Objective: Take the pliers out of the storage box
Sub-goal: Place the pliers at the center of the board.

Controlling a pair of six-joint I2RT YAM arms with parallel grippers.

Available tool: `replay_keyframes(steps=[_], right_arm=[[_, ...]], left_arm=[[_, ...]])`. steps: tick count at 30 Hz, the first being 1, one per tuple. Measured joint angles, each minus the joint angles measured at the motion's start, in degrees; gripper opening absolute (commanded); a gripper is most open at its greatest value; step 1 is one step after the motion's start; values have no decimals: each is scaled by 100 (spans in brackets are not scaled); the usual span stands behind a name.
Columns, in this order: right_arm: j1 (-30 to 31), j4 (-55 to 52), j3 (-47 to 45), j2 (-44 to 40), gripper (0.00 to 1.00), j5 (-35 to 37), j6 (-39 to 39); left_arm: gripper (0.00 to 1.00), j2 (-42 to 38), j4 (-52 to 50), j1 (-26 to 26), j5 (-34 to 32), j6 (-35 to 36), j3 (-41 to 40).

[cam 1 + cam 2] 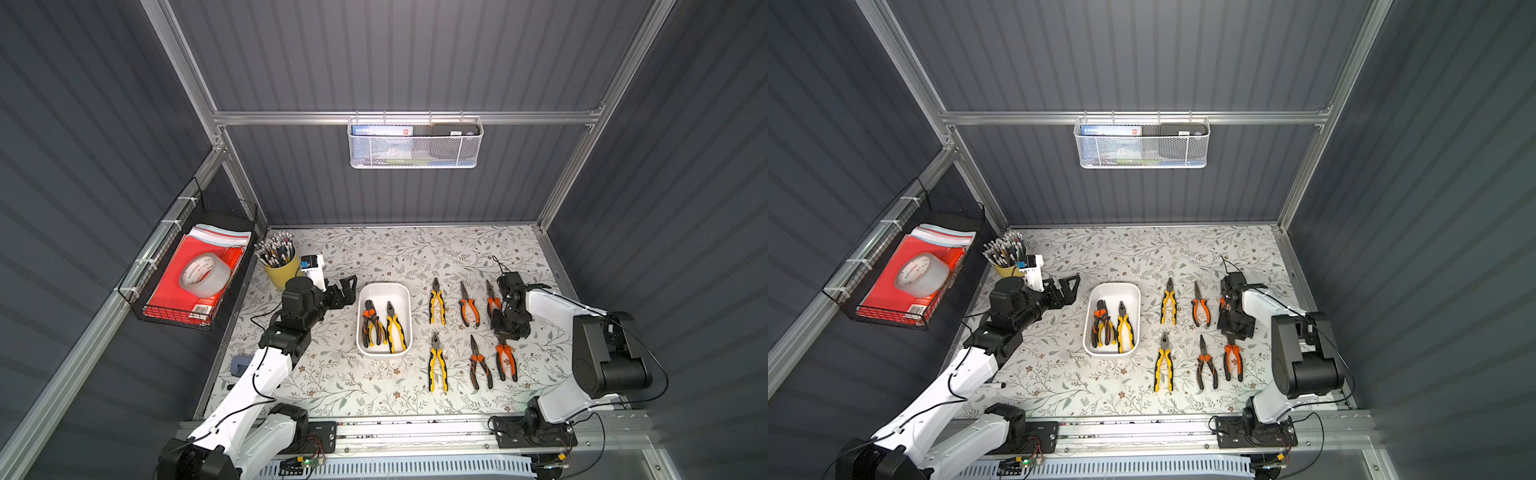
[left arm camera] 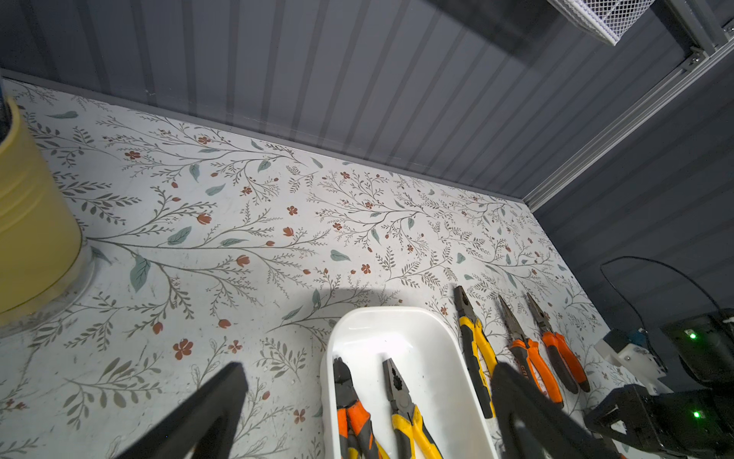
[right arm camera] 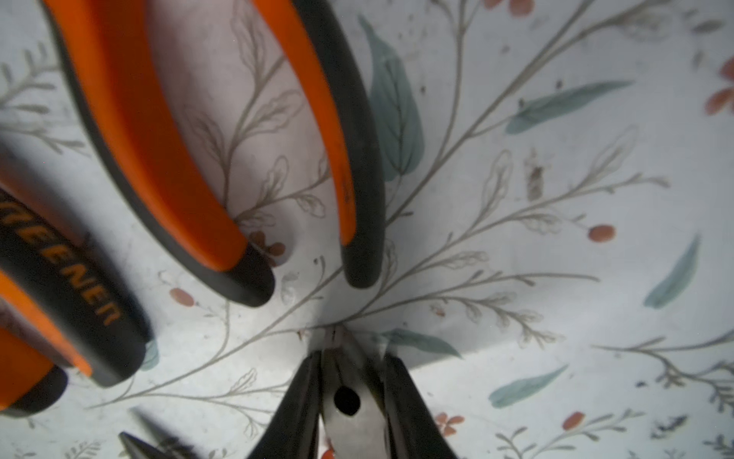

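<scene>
Floral tabletop (image 1: 374, 249): pliers (image 3: 351, 381) inside right hand (image 3: 352, 359).

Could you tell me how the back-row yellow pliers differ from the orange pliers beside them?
The yellow pliers have a blunt nose, the orange pliers a long thin one. The yellow pliers' handles are yellow-and-black, the orange pliers' orange-and-black. Both lie flat on the table.

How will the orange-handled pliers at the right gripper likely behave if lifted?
The orange-handled pliers are probably heavy for size: steel head, thick handles. Gripped at the smooth metal head by the right gripper, they may slip or pivot, handles drooping.
</scene>
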Motion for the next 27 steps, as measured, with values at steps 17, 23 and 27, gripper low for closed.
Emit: replay_keyframes(steps=[17,23,27], right_arm=[[560,-229,175,160,44,337,114],[745,-476,310,208,59,531,195],[892,-715,509,122,59,601,243]], left_arm=[[99,0,0,0,0,0,0],[99,0,0,0,0,0,0],[99,0,-2,0,0,0,0]])
